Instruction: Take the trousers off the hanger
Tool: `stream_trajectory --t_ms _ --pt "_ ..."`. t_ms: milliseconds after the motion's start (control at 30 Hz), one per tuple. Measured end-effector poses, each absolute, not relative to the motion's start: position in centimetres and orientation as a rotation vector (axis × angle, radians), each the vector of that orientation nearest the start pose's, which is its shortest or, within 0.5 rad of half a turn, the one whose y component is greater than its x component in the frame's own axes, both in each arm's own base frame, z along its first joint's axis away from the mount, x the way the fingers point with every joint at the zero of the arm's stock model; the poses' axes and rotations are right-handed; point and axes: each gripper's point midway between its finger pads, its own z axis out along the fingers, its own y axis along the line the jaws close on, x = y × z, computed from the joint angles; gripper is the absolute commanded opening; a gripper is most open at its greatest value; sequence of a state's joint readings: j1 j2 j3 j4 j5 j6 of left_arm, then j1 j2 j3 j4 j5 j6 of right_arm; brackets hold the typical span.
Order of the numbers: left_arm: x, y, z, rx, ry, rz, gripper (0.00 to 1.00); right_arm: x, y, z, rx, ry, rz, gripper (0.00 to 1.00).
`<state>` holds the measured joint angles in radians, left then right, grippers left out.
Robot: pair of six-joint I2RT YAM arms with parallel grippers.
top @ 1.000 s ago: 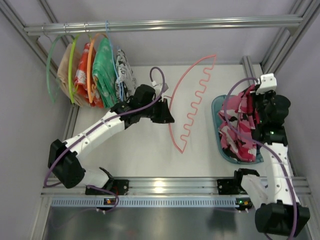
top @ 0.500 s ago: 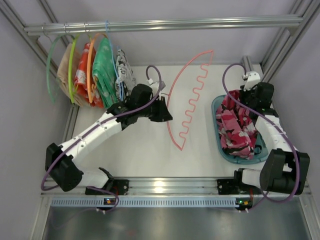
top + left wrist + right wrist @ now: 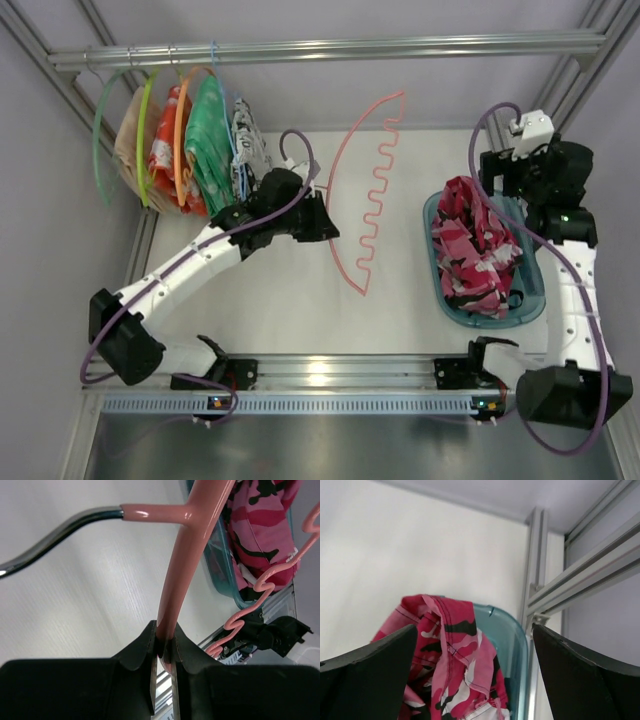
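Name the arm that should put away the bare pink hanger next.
Left, most likely. The left arm has its jaws shut on the hanger. The right arm holds its jaws open over the trousers in the teal tray, away from the hanger.

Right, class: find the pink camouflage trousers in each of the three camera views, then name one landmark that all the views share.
Top external: the trousers lie heaped at centre right, inside the teal tray.
Left wrist: the trousers are at upper right, in the teal tray.
Right wrist: the trousers are at bottom centre, bunched up and rising above the teal tray.
Shared landmark: the teal tray.
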<state>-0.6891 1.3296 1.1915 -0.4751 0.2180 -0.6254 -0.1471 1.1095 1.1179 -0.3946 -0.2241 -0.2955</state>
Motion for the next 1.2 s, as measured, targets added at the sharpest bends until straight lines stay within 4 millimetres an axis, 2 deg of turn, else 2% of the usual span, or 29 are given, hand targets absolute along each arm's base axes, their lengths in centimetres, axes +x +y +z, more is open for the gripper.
stream_trajectory --t_ms 33,200,267,300,433,600,733,800,933,1033,1100,1200 --pt "25.8 -29.0 22.7 0.175 2.353 -0.927 0.00 35.5 -2.3 30.3 -0.303 1.880 -0.078 1.00" --pt "26.9 -28.7 21.0 -0.017 2.458 -0.843 0.00 31.4 0.4 38.0 -0.401 1.738 -0.010 0.99" --pt "27.1 -28.8 20.4 -0.068 2.480 -0.803 0.00 30.1 2.0 39.4 -0.449 1.712 0.036 0.99" --pt "27.0 -29.0 20.1 -0.086 2.494 -0.787 0.00 29.5 2.9 39.5 -0.473 1.711 0.060 0.99" --pt "26.1 -30.3 19.5 -0.119 2.532 -0.771 0.00 26.2 9.8 37.6 -0.683 1.722 0.289 0.92" --pt "25.9 -31.0 18.0 -0.205 2.586 -0.746 0.00 23.7 14.6 34.4 -0.814 1.794 0.474 0.89" --pt "26.2 -31.0 16.2 -0.291 2.635 -0.703 0.00 21.4 19.6 31.9 -1.009 1.816 0.604 0.86" --pt "26.2 -31.2 15.7 -0.321 2.657 -0.695 0.00 20.3 21.4 30.3 -1.091 1.835 0.645 0.84" --pt "26.3 -31.9 15.8 -0.358 2.676 -0.718 0.00 17.8 24.1 26.7 -1.231 1.883 0.715 0.82" --pt "26.6 -32.6 16.8 -0.379 2.667 -0.755 0.00 16.2 25.1 24.4 -1.304 1.926 0.747 0.80" --pt "26.9 -33.1 17.8 -0.383 2.653 -0.787 0.00 15.8 25.5 22.8 -1.341 1.954 0.737 0.79" --pt "27.2 -33.6 18.9 -0.389 2.634 -0.822 0.00 16.1 25.6 21.2 -1.352 1.981 0.695 0.77"
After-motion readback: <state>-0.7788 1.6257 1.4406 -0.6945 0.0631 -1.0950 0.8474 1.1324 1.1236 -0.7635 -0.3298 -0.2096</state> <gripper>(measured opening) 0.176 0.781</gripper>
